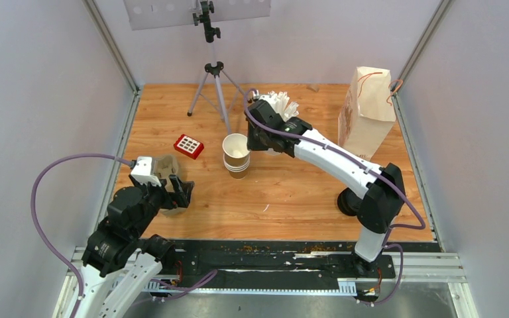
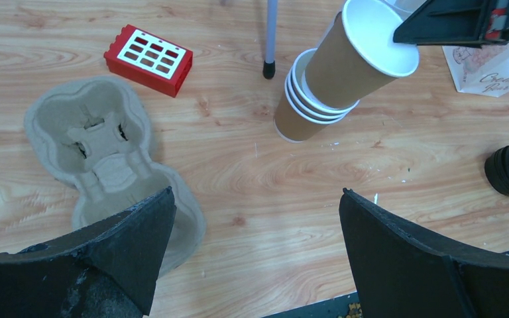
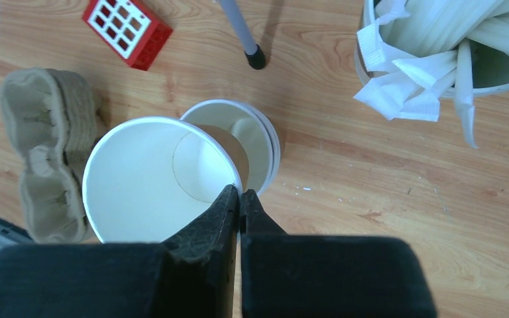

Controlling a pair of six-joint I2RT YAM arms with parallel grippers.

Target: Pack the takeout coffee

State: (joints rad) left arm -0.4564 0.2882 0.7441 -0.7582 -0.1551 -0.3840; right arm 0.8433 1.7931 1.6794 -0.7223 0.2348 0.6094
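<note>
The right gripper (image 3: 240, 195) is pinching, with its fingers pressed together, the white rim of the top brown paper cup (image 3: 152, 179). This cup is tilting out of the stack of brown paper cups (image 2: 301, 106) in the middle of the table, near and left of the white cup of paper-wrapped straws (image 3: 437, 53). No cup is wearing a lid. The left gripper (image 2: 255, 199) is hanging spread wide and empty over the grey moulded pulp cup carrier (image 2: 99, 152) at the near left.

The grip is taking only one thin wall, so the cup may slip or crumple. The next cup may also cling to it, and then the stack could topple.

The left wrist view is showing the tilt from the side. The right wrist view is hiding the tilt but showing the pinch itself.
</note>
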